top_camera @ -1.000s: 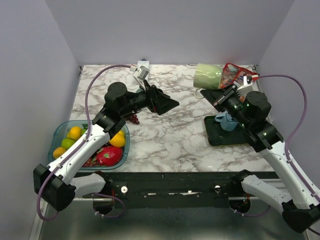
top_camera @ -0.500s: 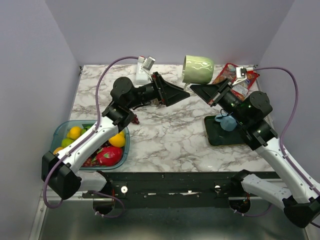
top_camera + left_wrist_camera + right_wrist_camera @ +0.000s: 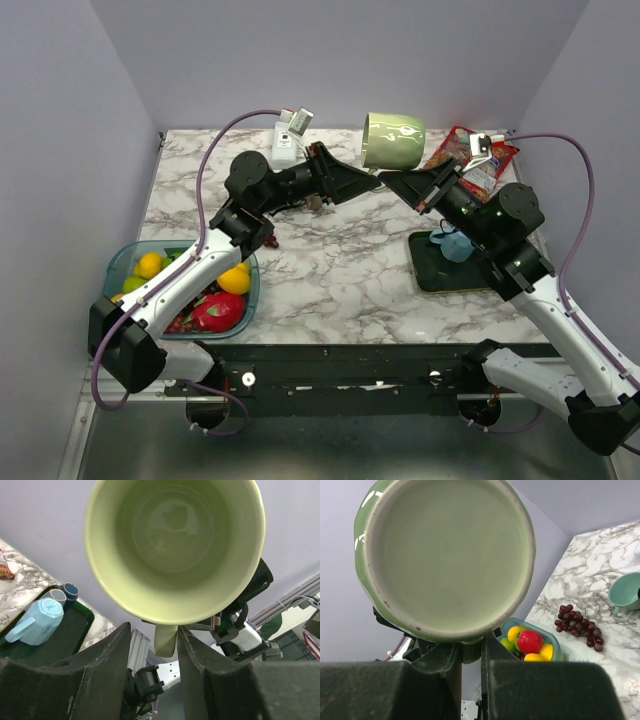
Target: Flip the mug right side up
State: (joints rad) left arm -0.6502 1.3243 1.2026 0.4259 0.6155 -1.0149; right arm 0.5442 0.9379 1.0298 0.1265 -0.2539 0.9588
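teal plastic bowl (image 3: 118, 258): lower left of the top view, on the white marbled bench (image 3: 340, 265), filled with oranges, limes and a pink dragon fruit.
left pincer (image 3: 366, 182): left of upper centre, tips just under the mug. In its wrist view the fingers (image 3: 107, 675) stand a little apart on either side of the hanging handle (image 3: 165, 639). The right-hand one touches it and the other shows a gap, so it is narrow but not clamped.
pale green glazed ceramic mug (image 3: 394, 140): in the air at upper centre, above the far part of the bench, lying on its side. Its mouth faces frame left, its base frame right, and its handle points down.
right pincer (image 3: 388, 182): just right of the left one, below the mug. In its wrist view the mug's flat base fills the upper frame, and the fingers are drawn close on the handle, gripping it.
dark green tray (image 3: 428, 275): right of centre on the bench, carrying a small light blue cup (image 3: 455, 243).
red snack packet (image 3: 450, 150): upper right, behind the mug.
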